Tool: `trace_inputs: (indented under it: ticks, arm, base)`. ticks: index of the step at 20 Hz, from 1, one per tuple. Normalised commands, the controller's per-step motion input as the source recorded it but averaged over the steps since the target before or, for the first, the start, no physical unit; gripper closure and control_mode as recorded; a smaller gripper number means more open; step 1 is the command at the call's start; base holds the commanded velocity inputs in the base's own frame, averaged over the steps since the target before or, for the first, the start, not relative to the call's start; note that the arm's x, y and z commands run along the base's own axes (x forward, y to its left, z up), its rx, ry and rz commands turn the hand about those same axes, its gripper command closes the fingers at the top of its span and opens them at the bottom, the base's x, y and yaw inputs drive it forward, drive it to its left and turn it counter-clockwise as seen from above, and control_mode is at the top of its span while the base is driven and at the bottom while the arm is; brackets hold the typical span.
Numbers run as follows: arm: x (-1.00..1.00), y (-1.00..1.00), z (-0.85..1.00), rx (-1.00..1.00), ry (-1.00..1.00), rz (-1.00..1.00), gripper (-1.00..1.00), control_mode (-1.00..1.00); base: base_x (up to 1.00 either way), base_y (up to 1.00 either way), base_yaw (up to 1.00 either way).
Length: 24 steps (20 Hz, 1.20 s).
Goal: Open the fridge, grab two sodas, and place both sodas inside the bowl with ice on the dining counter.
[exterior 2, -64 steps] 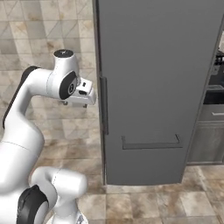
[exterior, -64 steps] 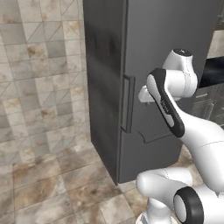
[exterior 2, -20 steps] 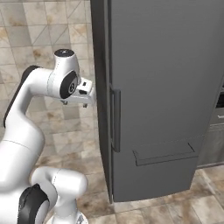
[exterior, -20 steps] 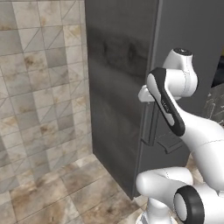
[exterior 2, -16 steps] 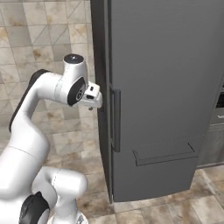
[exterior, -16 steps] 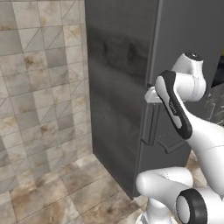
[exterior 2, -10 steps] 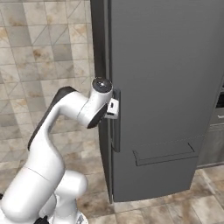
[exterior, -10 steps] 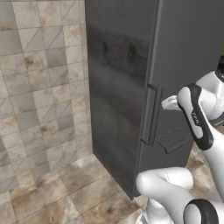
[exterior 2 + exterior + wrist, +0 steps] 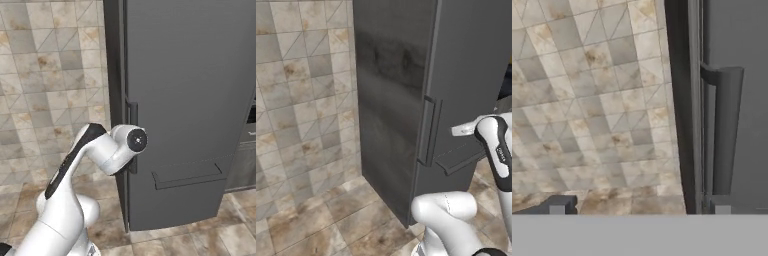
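Since a second ago the arm has moved down and a little to the right, while the base and the fridge itself stay where they were. In the right base view the wrist now sits against the lower part of the handle, hiding the fingers there.

The gripper [image 9: 639, 206] is spread wide and released, holding nothing. In the hand view its two dark fingertips [image 9: 559, 205] rise at the bottom, one over the tiled floor [image 9: 592, 110] and the other at the foot of the handle, so the long vertical bar stands just ahead of the gripper, toward one fingertip rather than centred between the two. Whether that fingertip touches the bar cannot be told.

The fridge door is closed. Its dark grey front lies to the right in the hand view, with the recessed drawer grip [image 9: 187, 176] lower on the door, off to the side of the wrist.
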Motion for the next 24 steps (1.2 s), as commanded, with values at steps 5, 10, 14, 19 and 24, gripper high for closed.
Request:
trace_inputs:
  ticks: [5,10,14,19,24]
  arm:
    - [0.05,0.00,-0.08,0.02,-0.27,0.00,-1.00,-1.00]
    - [0.12,0.00,-0.14,0.00,-0.17,-0.02,-1.00,-1.00]
    - [0.06,-0.06,-0.18,0.00,-0.16,-0.02,-1.00,-1.00]
    - [0.17,-0.14,-0.07,0.00,-0.10,-0.01,-1.00,-1.00]
    - [0.31,-0.13,-0.01,0.01,-0.03,0.00,-1.00,-1.00]
  base:
    - [0.00,0.00,0.00]
    - [0.00,0.00,0.00]
    - [0.00,0.00,0.00]
    - [0.00,0.00,0.00]
    - [0.00,0.00,0.00]
